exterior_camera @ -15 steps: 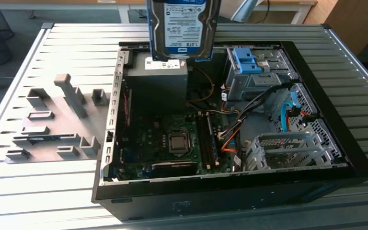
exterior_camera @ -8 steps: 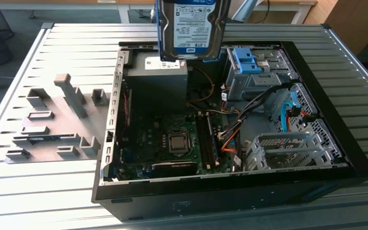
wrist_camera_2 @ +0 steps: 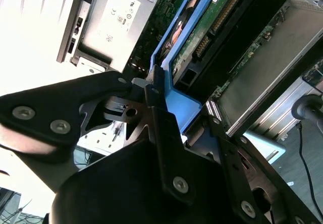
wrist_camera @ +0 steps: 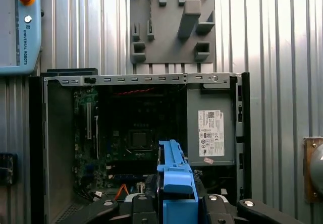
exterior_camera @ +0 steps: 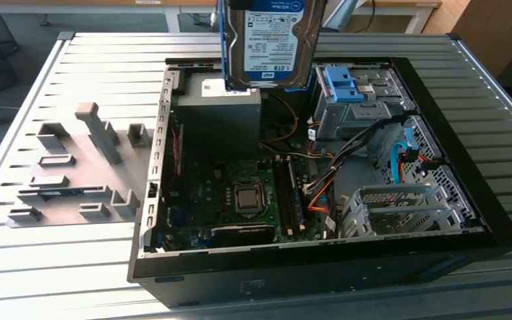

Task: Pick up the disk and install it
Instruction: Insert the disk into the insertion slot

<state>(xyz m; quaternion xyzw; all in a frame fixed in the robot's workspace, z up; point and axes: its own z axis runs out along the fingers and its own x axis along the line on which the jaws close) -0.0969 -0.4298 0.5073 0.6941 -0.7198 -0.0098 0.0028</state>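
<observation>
The disk (exterior_camera: 269,40), a silver hard drive with a white-and-blue label and a blue rail frame, hangs upright above the back of the open computer case (exterior_camera: 498,220). It is over the grey power supply box (exterior_camera: 219,113). In the second wrist view my gripper (wrist_camera_2: 184,108) is shut on the disk (wrist_camera_2: 202,37), with a black finger (wrist_camera_2: 154,90) pressed on the blue frame. In the first wrist view the disk's blue edge (wrist_camera: 174,176) stands between the fingers, with the gripper (wrist_camera: 176,200) over the case interior.
A drive bay with a bare blue bracket (exterior_camera: 343,87) sits beside the power supply, toward the exterior view's right. A metal cage (exterior_camera: 399,210) and the motherboard (exterior_camera: 238,193) lie lower in the case. A grey fixture board (exterior_camera: 69,173) lies at the exterior view's left.
</observation>
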